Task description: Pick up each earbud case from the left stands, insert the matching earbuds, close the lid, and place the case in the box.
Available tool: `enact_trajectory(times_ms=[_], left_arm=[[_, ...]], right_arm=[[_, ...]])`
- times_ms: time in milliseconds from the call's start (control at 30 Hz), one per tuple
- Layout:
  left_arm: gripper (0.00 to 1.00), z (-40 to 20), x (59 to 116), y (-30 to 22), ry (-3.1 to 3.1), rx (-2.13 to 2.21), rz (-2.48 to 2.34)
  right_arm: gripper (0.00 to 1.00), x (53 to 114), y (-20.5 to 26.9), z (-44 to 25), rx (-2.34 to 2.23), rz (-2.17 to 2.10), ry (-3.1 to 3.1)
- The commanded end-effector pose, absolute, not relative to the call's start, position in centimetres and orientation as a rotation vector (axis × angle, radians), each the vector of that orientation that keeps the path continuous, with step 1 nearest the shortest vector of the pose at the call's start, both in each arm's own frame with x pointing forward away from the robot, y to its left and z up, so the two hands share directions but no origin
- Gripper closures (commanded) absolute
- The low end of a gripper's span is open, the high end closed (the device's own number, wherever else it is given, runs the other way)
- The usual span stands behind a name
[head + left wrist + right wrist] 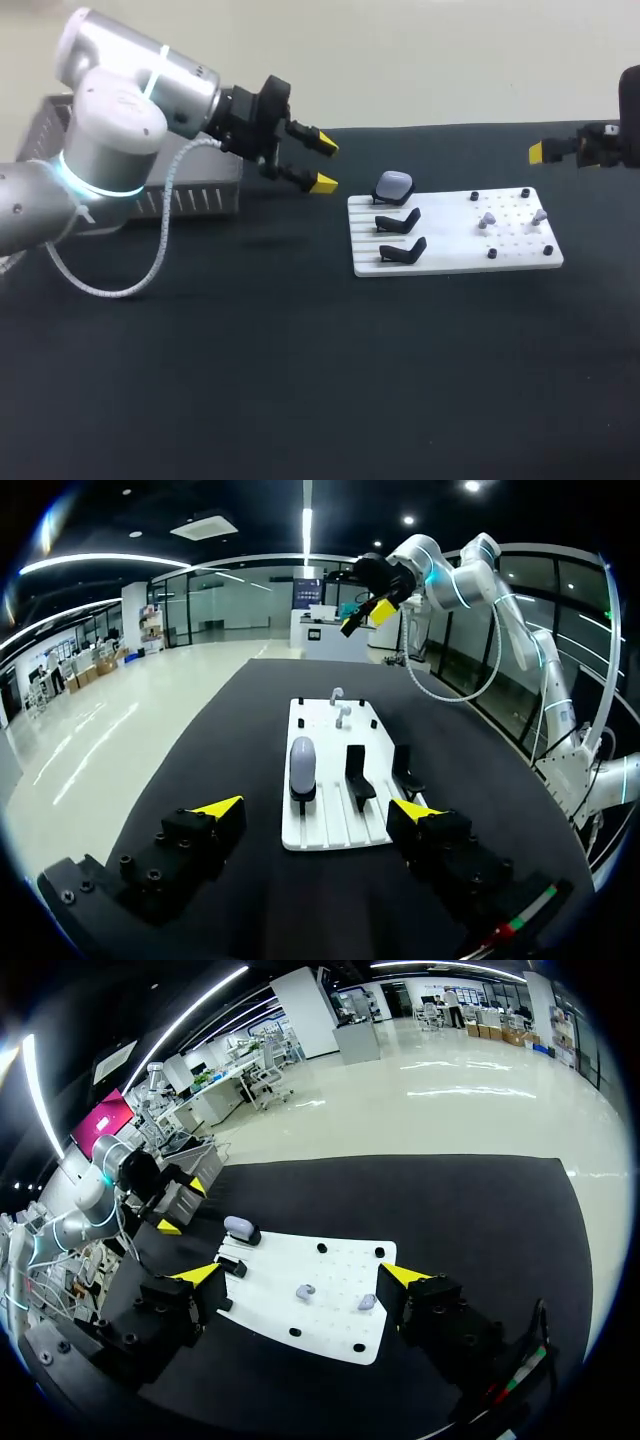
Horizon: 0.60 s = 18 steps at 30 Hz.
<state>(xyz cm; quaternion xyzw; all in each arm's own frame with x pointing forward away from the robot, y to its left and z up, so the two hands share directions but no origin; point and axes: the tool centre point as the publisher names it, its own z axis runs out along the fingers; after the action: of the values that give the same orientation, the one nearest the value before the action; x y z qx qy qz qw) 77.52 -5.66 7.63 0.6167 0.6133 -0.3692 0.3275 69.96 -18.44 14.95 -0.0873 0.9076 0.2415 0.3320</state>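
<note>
A lavender earbud case [394,184] sits closed on the rearmost of three black stands at the left end of a white board [455,250]. The other two stands [398,220] [402,250] are empty. Two small pale earbuds [488,219] [540,215] rest on the board's right half. My left gripper [312,163] hangs open in the air left of the case, holding nothing. In the left wrist view the case [302,760] lies ahead of the left gripper [320,810]. My right gripper [302,1275] is open above the board's right end, with the earbuds [305,1291] [367,1302] below it.
A metal mesh box [190,200] stands at the back left, behind my left arm. A white cable [160,240] loops from that arm down toward the black table. Small black pegs [492,254] dot the board's right half.
</note>
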Motion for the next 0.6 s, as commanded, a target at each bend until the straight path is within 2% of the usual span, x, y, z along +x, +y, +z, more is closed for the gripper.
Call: enact_trajectory(times_ms=[33, 133, 233, 267, 300, 333, 467, 567, 600], left_arm=[[0.0, 7.1, 77.4, -6.4, 1.602, 1.61, -0.966], [0.0, 6.6, 77.3, -6.9, 1.595, 1.605, -0.969], [0.05, 6.1, 77.3, -7.4, 1.596, 1.594, -0.975], [0.14, 5.8, 77.4, -7.7, 1.599, 1.591, -0.973], [0.17, 5.7, 77.4, -7.8, 1.603, 1.589, -0.972], [0.24, 5.5, 77.5, -7.9, 1.606, 1.586, -0.972], [0.24, 5.3, 77.6, -8.6, 1.604, 1.581, -0.972], [0.29, 4.8, 77.6, -9.1, 1.595, 1.587, -0.972], [0.33, 4.6, 77.6, -9.3, 1.595, 1.588, -0.972]], right_arm=[[0.0, 69.9, -18.5, 15.0, -0.229, 0.631, 2.372], [0.0, 69.9, -18.5, 15.0, -0.229, 0.631, 2.372], [0.0, 69.9, -18.5, 15.0, -0.229, 0.631, 2.372], [0.0, 69.9, -18.5, 15.0, -0.229, 0.631, 2.372], [0.0, 69.9, -18.5, 15.0, -0.229, 0.631, 2.372], [0.0, 69.9, -18.5, 15.0, -0.229, 0.631, 2.372], [0.0, 69.9, -18.5, 15.0, -0.229, 0.631, 2.372], [0.0, 69.9, -18.5, 15.0, -0.229, 0.631, 2.372], [0.0, 69.9, -18.5, 15.0, -0.229, 0.631, 2.372]])
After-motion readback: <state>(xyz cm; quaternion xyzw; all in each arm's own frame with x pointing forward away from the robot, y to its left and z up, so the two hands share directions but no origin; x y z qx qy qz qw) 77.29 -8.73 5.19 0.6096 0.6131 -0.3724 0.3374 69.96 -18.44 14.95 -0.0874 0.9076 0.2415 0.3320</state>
